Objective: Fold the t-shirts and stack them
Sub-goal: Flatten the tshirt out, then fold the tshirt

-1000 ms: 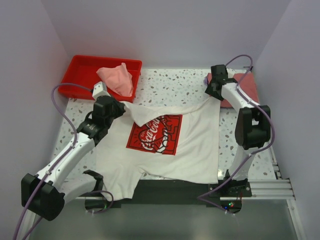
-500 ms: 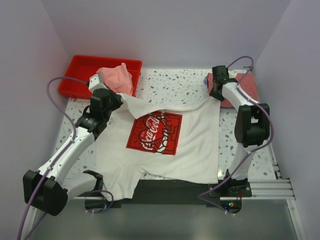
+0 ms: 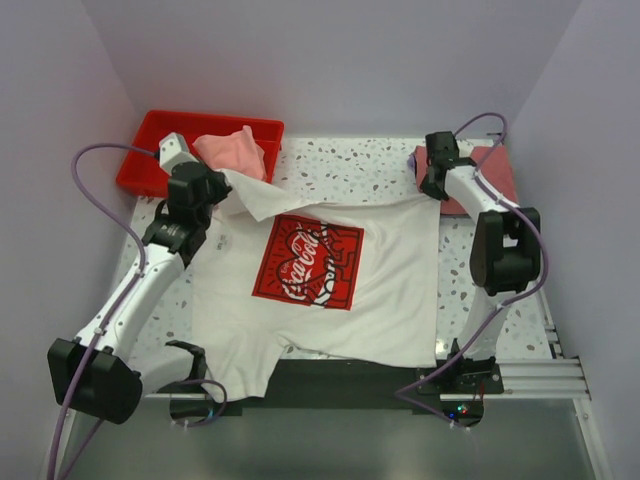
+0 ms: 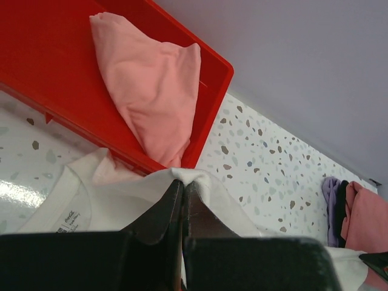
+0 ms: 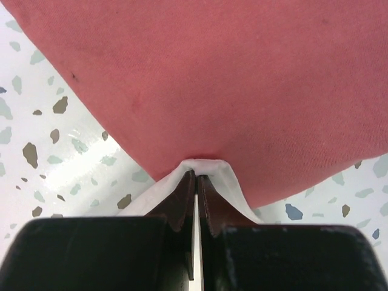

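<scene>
Top external view: white t-shirt (image 3: 380, 300) spread mid-counter (image 3: 340, 165), red print up. Left hand (image 4: 183, 187) clenched on its far-left shoulder fold, held just beside red tray (image 3: 150, 150). Pale pink t-shirt (image 3: 238, 155) heaped in tray, draped over near rim. Right hand (image 5: 196, 176) clamped on far-right hem corner, touching edge of dusty-red t-shirt (image 5: 242, 73), which lies far right on counter.

Red tray (image 3: 150, 135) sits at the speckled table's (image 3: 340, 170) far-left corner.
</scene>
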Controlling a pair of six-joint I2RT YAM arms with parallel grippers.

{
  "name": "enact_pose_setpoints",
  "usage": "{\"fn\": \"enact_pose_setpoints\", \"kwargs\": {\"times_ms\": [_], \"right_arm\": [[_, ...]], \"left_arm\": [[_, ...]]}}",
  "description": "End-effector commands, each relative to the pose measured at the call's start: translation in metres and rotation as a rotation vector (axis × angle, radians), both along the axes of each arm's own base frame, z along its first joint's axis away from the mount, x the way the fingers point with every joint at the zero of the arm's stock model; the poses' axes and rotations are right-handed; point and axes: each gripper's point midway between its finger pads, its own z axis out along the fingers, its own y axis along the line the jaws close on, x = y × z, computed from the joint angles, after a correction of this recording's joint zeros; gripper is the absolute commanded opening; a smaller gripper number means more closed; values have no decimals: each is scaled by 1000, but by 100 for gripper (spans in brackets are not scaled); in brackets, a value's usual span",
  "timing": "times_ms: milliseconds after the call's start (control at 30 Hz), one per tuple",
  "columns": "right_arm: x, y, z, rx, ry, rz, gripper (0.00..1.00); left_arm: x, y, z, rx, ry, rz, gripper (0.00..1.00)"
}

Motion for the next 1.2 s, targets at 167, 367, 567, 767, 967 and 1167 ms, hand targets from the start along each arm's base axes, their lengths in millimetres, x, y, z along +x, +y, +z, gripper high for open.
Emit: {"fn": "enact_pose_setpoints", "kwargs": {"times_ms": [167,367,567,767,967,1167], "right_arm": [[-11,4,37,28,-111,47,0],[-11,-3,68,-18,-149,50,0],[-16,-14,78,-76,-122,31,0],[-33,-27,80,-129,-89,3,0],[-41,-20,78,-99,-94,36,0],[-56,-14,69,-70,-72,70,0]], "left_arm": [[9,24,34,8,-96,72,0],[16,24,34,0,-101,55,0],[29,20,25,-8,-83,21,0],[46,23,46,23,-136,17,0],[62,11,36,68,-93,-69,0],[46,5,3,56,-24,-117,0]]}}
